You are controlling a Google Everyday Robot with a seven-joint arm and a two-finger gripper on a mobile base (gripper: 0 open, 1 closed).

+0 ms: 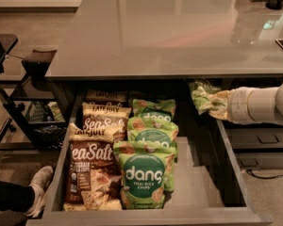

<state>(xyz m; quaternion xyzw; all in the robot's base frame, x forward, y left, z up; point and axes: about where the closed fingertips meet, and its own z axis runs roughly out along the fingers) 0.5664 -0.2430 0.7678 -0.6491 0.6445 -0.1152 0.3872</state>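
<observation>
Now, chip bag (pixel 202 96) clamped in hand (pixel 218 104) — over drawer (pixel 227 169).

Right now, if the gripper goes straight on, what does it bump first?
Probably the back dang bag; the gripper, over the drawer's right side holding a green bag, may pass above it.
</observation>
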